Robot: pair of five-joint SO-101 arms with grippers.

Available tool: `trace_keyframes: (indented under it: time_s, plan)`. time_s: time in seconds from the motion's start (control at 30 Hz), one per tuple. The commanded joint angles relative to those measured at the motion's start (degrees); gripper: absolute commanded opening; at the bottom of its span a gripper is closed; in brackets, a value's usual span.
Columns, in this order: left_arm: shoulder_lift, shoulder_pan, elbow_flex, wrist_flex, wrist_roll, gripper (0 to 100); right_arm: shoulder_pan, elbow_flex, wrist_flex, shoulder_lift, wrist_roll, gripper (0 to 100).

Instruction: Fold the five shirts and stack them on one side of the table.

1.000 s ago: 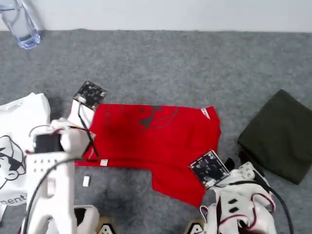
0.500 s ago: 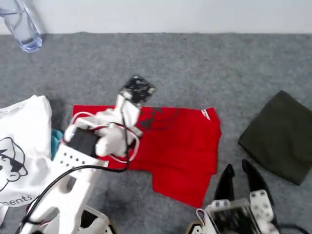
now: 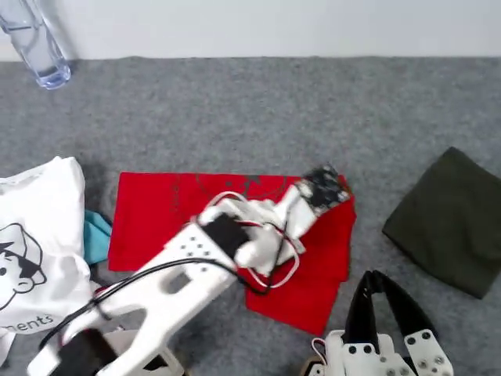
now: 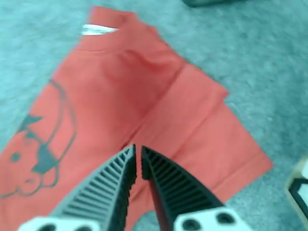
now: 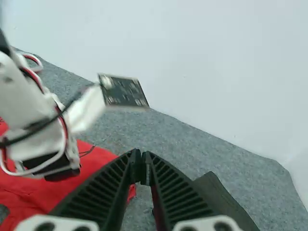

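Both my grippers are closed with nothing in them. Left gripper point(image 4: 136, 150) hangs over the red shirt point(image 3: 156, 215), which lies flat on the table point(image 3: 258, 110). Right gripper point(image 5: 140, 155) is raised near the folded green shirt point(image 3: 450, 219). White shirt point(image 3: 31, 235) lies on the red one's other side.

Left hand point(image 4: 137, 150), right hand point(image 5: 140, 155): fingers together
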Motion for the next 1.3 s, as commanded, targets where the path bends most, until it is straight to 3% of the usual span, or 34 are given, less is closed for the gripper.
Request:
trace_keyframes:
  time_s: [0.0,0.07,0.3,0.87,1.27]
  plan:
    - [7.2,2.5,-7.0,1.0,-2.6,2,-4.9,-3.5,2.0,-3.2,-0.6,1.0]
    - [12.0,3.8,-11.3,3.4,-2.8,3,-4.9,-3.5,2.0,-3.2,-0.6,1.0]
    - [25.1,5.8,-24.0,10.8,-4.5,19,-4.9,-3.5,2.1,-3.2,-0.6,0.9]
    - [43.0,6.7,-41.3,10.7,-4.5,19,-4.9,-3.4,2.1,-3.2,-0.6,0.9]
    - [46.2,3.4,-47.3,9.2,-4.7,19,-4.9,-3.2,2.2,-3.2,-0.6,0.9]
